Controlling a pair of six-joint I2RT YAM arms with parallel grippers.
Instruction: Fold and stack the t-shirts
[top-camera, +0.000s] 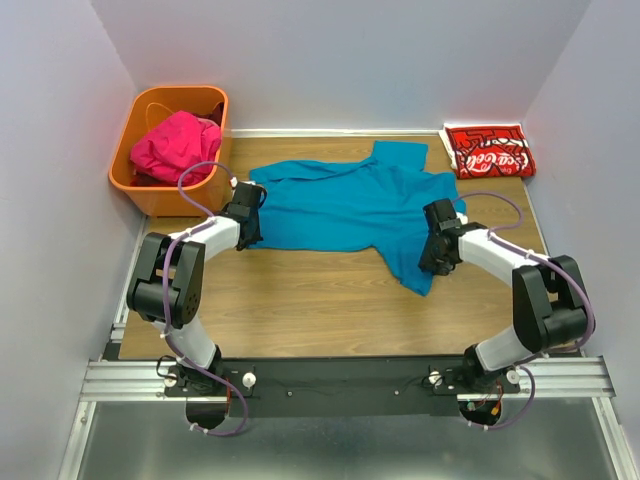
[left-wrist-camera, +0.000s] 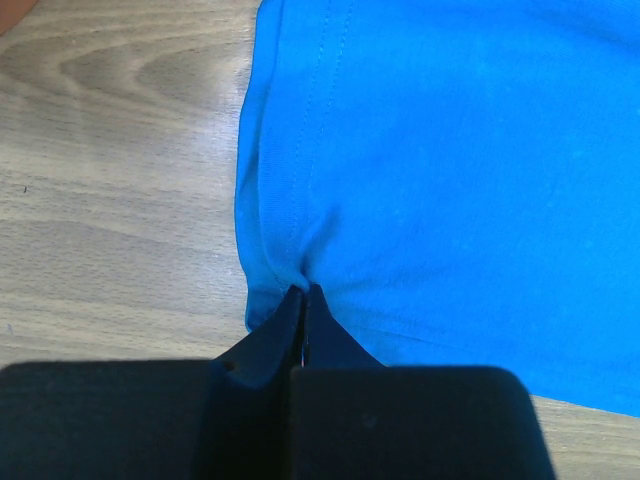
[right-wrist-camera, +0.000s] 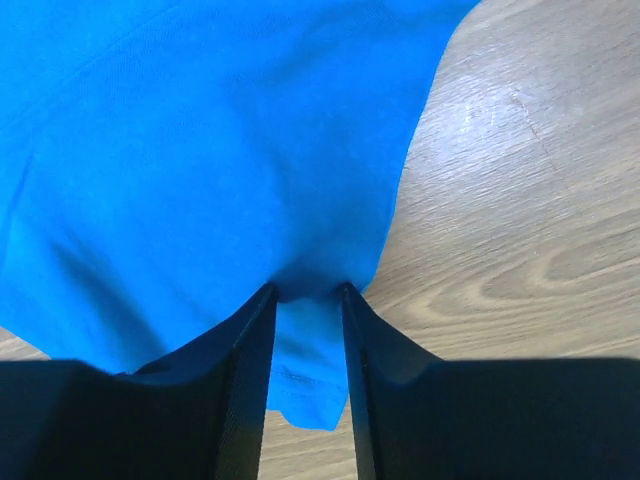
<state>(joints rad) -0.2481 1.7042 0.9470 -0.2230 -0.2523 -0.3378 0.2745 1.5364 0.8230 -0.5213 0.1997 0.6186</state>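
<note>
The teal-blue t-shirt (top-camera: 350, 205) lies spread across the middle of the wooden table. My left gripper (top-camera: 247, 222) is shut on a small fold at the shirt's left hem (left-wrist-camera: 300, 275). My right gripper (top-camera: 438, 252) is at the shirt's lower right part, with its jaws a narrow gap apart and the teal cloth (right-wrist-camera: 305, 340) lying under and between the tips, not yet gripped. The red Coca-Cola t-shirt (top-camera: 489, 151) lies folded at the far right corner. The magenta-pink t-shirt (top-camera: 175, 146) is crumpled in the basket.
The orange plastic basket (top-camera: 150, 190) stands at the far left corner, just behind my left arm. Grey walls close in the table on the left, back and right. Bare wood (top-camera: 300, 300) shows between the shirt and the arm bases.
</note>
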